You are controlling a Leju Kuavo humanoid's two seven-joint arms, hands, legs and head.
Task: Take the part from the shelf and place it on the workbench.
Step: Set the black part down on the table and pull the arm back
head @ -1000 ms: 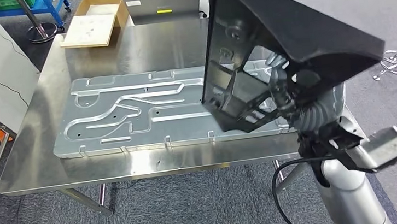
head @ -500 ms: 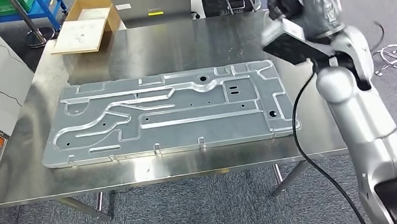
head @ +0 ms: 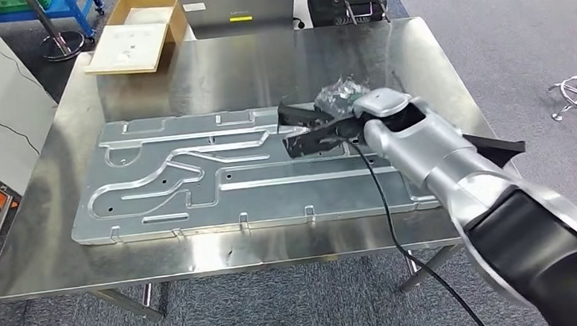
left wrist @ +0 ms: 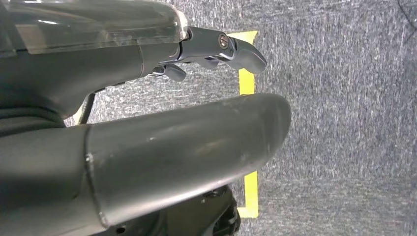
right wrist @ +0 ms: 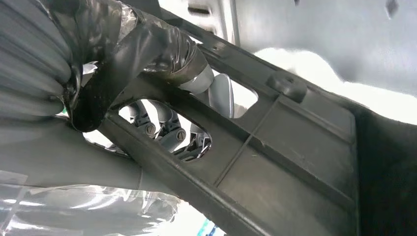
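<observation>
Part at workbench, release pending
Right hand [head: 345,121] grips black part [right wrist: 275,147] low over the metal plate [head: 191,180] on workbench [head: 39,259]; left hand [left wrist: 216,49] hangs, fingers curled in, holding nothing

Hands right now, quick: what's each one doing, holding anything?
Left hand: holds nothing, fingers curled in, hanging over the floor.
Right hand: grips the black plastic part above the metal plate on the workbench.

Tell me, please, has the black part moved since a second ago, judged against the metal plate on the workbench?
Yes. The black part, held by the right hand, has come down from high in front of the camera to low over the metal plate, near its right half.
</observation>
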